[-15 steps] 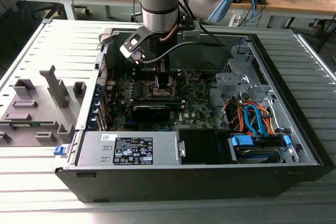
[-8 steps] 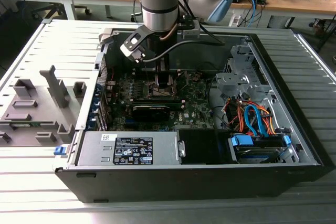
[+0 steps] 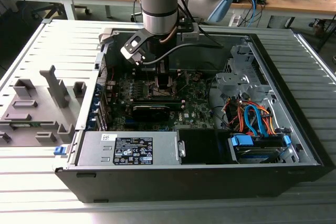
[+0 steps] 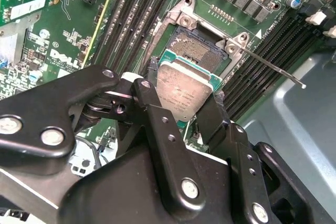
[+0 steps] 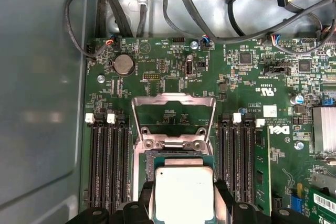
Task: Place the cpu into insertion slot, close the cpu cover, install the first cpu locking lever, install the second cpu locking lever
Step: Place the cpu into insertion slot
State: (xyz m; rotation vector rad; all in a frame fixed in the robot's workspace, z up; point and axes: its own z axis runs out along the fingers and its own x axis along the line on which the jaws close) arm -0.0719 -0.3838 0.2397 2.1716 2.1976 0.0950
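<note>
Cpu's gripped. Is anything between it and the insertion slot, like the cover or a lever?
Nothing visible does. The gripper holds the cpu at the insertion slot, whose bare contacts show beside it. The cpu cover is swung open, away from the slot, and the lever sticks out sideways.

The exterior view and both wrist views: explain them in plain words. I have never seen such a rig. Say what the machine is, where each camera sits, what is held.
The exterior view comes from a camera off the machine: a robot arm reaches down into an open computer case lying on a slatted metal table. Both wrist views come from cameras riding on the arm, looking at the green motherboard. At the arm's tip is a black claw, shut on the cpu, a small square silvery chip. It is held over the insertion slot, the dark square socket. In the first wrist view the cpu cover, a thin metal frame, stands flipped open beside the socket.
</note>
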